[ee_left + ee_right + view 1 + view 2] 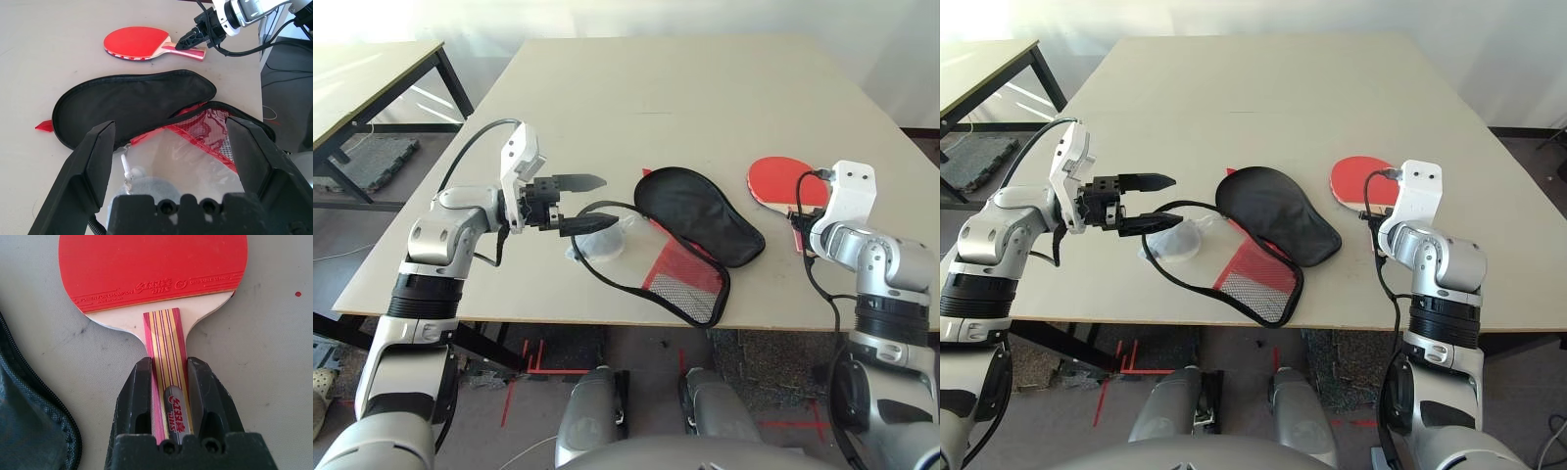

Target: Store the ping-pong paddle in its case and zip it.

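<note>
Left gripper (pixel 579 204) hangs above table (pixel 705 88) near its left front part, fingers spread wide and pointing sideways toward the case, nothing between them. Lower finger (pixel 582 225) is well clear of the case's black zipper edge. Greyish round thing in clear plastic lies on the table by that gripper. Case (pixel 700 215) lies open at table centre front: black flap uppermost, angled from upper left to lower right, red side with black mesh pocket (pixel 685 274) exposed beneath it toward the front edge, zipper edge looping around. Small red tab (pixel 44 126) sticks out at the case's far rounded end in the left wrist view. Ping-pong paddle (pixel 156 271) lies flat on the table right of the case, well apart from it, red face up, striped wooden handle pointing toward the robot. Right gripper (pixel 168 382) comes down on that handle, fingers narrow, one on each side of the handle and pressed against it, paddle resting on the table
</note>
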Controlling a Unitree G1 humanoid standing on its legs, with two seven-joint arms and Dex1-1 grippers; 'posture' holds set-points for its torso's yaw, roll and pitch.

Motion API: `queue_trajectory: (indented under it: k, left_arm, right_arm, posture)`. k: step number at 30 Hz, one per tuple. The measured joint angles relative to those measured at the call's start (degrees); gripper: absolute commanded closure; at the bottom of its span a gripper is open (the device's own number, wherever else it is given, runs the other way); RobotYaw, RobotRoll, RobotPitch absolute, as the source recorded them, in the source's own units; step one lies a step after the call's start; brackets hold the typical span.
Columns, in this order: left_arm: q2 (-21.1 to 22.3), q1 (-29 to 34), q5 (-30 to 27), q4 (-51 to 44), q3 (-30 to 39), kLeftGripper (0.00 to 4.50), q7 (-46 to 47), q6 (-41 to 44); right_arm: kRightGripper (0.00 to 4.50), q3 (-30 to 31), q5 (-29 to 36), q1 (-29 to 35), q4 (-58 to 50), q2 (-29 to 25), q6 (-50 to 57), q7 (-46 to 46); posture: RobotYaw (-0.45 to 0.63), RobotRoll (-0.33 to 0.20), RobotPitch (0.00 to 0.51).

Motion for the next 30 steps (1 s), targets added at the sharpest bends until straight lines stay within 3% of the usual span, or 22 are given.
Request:
queue_trajectory:
  k: [7,17,29,30]
  left_arm:
    - [0.0,0.0,0.0,0.3,-0.4,0.0,-0.4,0.0]
    - [0.0,0.0,0.0,0.4,-0.5,0.0,-0.6,-0.1]
    - [-0.2,0.0,0.0,0.5,-0.5,0.0,-0.6,-0.3]
    - [-0.2,0.0,0.0,0.5,-0.5,0.0,-0.6,-0.3]
  right_arm:
    - [3.65,0.2,-0.3,0.0,0.2,-0.6,0.1,1.0]
    - [0.01,2.1,-2.1,0.0,1.3,-1.9,0.3,2.7]
    - [0.01,2.8,-3.5,-0.1,4.0,-2.2,-0.5,4.6]
    - [0.18,2.8,-3.5,-0.3,4.5,-2.2,-0.9,4.6]
  posture:
    - [0.03,0.0,0.058]
    - [0.03,0.0,0.055]
    - [0.04,0.0,0.051]
    - [0.04,0.0,0.051]
